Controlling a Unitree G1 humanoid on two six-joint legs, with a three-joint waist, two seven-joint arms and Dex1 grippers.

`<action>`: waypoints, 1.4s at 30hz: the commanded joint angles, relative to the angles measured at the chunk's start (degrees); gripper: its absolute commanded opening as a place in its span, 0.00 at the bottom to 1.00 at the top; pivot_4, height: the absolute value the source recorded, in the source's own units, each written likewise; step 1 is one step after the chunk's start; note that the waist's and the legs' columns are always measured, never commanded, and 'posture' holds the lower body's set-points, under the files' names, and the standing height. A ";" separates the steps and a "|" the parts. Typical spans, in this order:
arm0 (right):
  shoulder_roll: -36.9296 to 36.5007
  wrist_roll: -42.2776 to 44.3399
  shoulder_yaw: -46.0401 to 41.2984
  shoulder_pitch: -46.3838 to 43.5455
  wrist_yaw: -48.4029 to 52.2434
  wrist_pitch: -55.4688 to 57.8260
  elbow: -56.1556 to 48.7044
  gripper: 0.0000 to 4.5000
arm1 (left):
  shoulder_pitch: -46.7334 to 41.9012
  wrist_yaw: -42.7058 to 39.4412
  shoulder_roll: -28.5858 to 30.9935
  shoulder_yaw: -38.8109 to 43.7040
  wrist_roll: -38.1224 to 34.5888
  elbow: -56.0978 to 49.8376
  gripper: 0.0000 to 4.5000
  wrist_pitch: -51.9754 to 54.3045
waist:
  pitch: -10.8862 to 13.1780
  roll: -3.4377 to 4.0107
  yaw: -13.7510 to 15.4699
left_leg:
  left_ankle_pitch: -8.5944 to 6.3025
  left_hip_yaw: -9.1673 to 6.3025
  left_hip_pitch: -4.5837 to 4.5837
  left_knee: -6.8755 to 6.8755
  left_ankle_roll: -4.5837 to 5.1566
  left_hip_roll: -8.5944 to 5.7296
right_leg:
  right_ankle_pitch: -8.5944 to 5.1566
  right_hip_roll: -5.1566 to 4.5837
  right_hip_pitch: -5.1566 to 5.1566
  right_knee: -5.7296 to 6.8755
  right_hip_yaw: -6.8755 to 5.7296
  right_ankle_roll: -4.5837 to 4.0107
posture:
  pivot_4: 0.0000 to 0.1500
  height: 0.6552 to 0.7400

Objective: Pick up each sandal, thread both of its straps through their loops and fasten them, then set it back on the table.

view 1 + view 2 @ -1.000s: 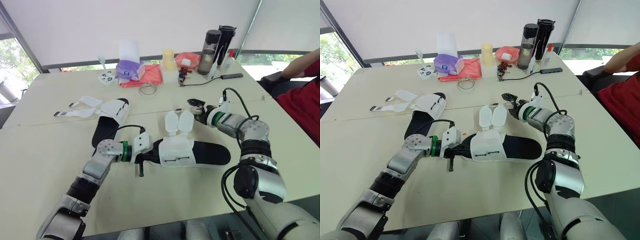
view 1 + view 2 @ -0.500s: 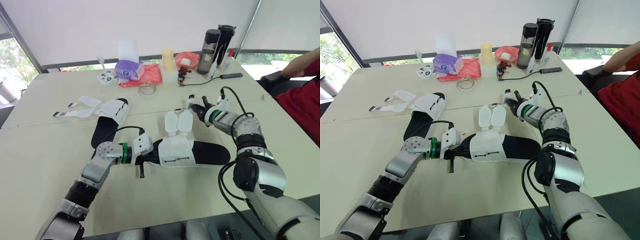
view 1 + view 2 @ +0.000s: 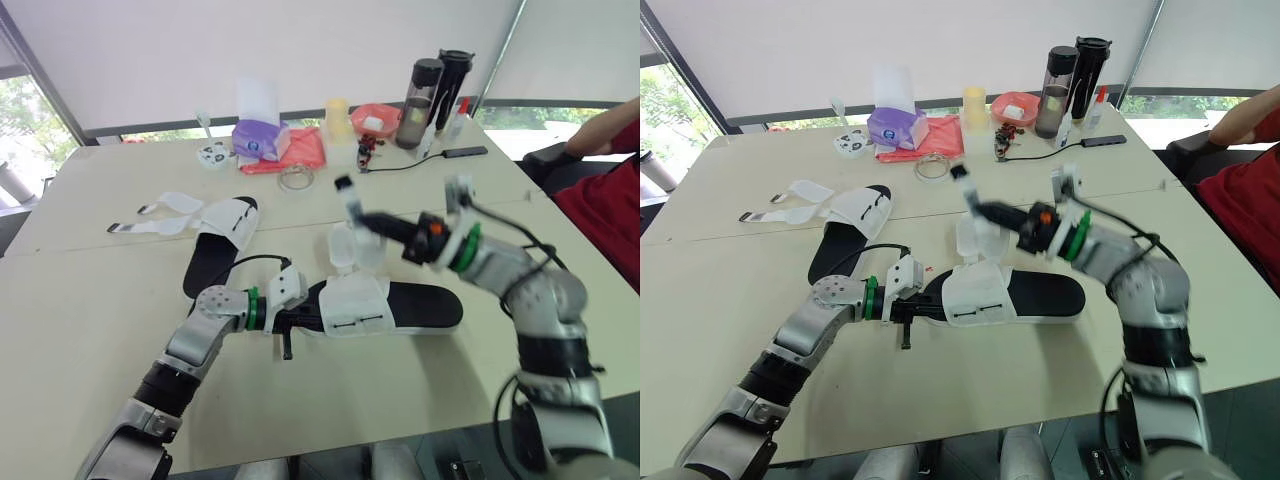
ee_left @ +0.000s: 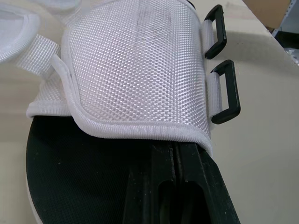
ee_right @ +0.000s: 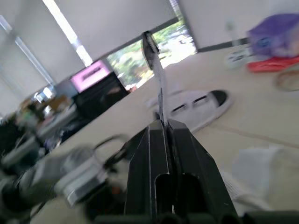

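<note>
Right end effector [image 3: 375, 226] and strap [image 3: 349, 200] blurred, left end effector [image 4: 175, 151] tips hidden under sandal [image 4: 135, 70]

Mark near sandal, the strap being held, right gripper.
near sandal [image 3: 355, 305]: left eye view, on its white upper.
strap [image 5: 159, 81]: right wrist view, mid-length above the fingers.
right gripper [image 3: 362, 219]: left eye view, between its fingertips.

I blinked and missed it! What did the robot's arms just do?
The right gripper swung left to above the near sandal, shut on a thin strip. The left gripper stays clamped on that sandal's end. Neither it nor the far sandal moved.
</note>
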 commanded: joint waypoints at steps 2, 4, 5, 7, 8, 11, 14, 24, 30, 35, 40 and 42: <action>-4.11 3.84 -0.82 7.54 2.76 0.17 -12.38 0.01 | 0.60 -0.54 0.40 -0.61 0.28 -0.12 0.00 0.24 | 0.01 -0.02 -0.07 | 0.00 0.04 0.00 0.02 0.00 0.01 | -0.01 -0.01 0.01 -0.07 0.02 -0.01 | 1.00 1.00; -7.70 -0.45 1.39 12.01 5.31 -3.30 -15.31 0.01 | 0.69 -0.72 0.53 -0.64 0.33 0.06 0.00 0.14 | 0.00 -0.03 0.06 | 0.00 0.07 0.00 0.07 0.00 0.04 | -0.07 -0.02 0.03 -0.09 0.03 -0.14 | 1.00 1.00; -9.91 -5.30 3.61 14.58 6.98 -7.55 -16.00 0.01 | 0.70 -0.81 0.53 -0.72 0.34 0.13 0.00 0.17 | 0.01 -0.05 0.08 | 0.00 0.07 0.00 0.08 -0.01 0.04 | -0.11 -0.02 0.05 -0.10 0.03 -0.21 | 1.00 1.00; -13.04 -14.94 7.50 18.30 9.72 -17.90 -15.19 0.13 | 0.60 -0.91 0.44 -0.92 0.38 0.33 0.00 0.21 | 0.00 -0.06 0.09 | -0.01 0.13 0.00 0.07 -0.02 0.05 | -0.12 -0.02 0.06 -0.17 0.02 -0.21 | 1.00 1.00; -13.54 -18.23 8.54 19.21 10.16 -22.16 -14.26 0.20 | 0.50 -0.97 0.41 -0.95 0.40 0.49 0.00 0.18 | 0.00 -0.07 0.08 | -0.01 0.18 0.00 0.07 -0.02 0.06 | -0.12 -0.02 0.08 -0.22 0.01 -0.21 | 1.00 1.00; -11.35 -30.82 9.32 18.24 6.30 -41.38 -9.57 0.54 | 0.17 -1.16 0.29 -0.90 0.39 0.90 0.00 0.26 | 0.00 -0.06 0.01 | -0.01 0.22 0.01 0.05 -0.02 0.07 | -0.10 -0.02 0.09 -0.30 0.03 -0.21 | 1.00 1.00; -10.81 -37.70 9.21 17.87 4.03 -52.09 -7.27 0.86 | 0.16 -1.52 0.38 -0.91 0.31 1.01 0.00 0.36 | 0.01 -0.08 0.09 | -0.01 0.19 0.01 0.07 -0.02 0.07 | -0.07 -0.02 0.10 -0.30 0.04 -0.17 | 1.00 1.00; -24.64 30.72 -5.99 34.80 -9.78 -5.13 -20.82 0.99 | 0.60 -2.03 0.55 -0.61 -0.64 0.05 0.00 1.10 | 0.00 -0.13 1.29 | -0.10 0.05 -0.08 0.04 0.14 0.20 | -0.05 0.00 0.15 -0.54 0.07 -0.39 | 1.00 1.00; -19.87 33.20 0.87 35.34 -21.45 -0.27 -20.89 0.99 | 1.32 -1.34 0.48 -0.38 -1.50 -3.30 0.00 3.23 | -0.02 -0.15 1.42 | -0.12 0.29 -0.02 0.07 0.13 0.51 | 0.06 0.04 0.34 -0.92 -0.02 -0.57 | 1.00 1.00; -16.19 28.78 6.57 32.94 -23.21 1.93 -19.93 0.99 | 1.70 -0.99 0.82 -0.05 -1.80 -5.36 0.00 4.73 | -0.02 -0.14 1.44 | -0.16 0.35 -0.32 0.06 0.23 0.40 | 0.08 0.03 0.05 -0.99 -0.02 -0.53 | 1.00 1.00; -11.95 22.07 11.09 29.48 -23.23 2.31 -15.87 0.99 | 2.67 -0.06 1.22 0.47 -2.26 -7.29 0.00 6.09 | -0.02 -0.14 1.42 | -0.15 0.34 -0.47 0.13 0.24 0.40 | 0.14 0.10 -0.10 -0.93 -0.05 -0.43 | 1.00 1.00; -10.52 19.04 12.99 28.06 -22.42 2.36 -14.76 0.99 | 3.17 0.67 1.27 0.72 -2.54 -8.00 0.00 6.72 | -0.02 -0.14 1.37 | -0.15 0.33 -0.47 0.14 0.24 0.40 | 0.14 0.11 -0.10 -0.91 -0.05 -0.43 | 1.00 1.00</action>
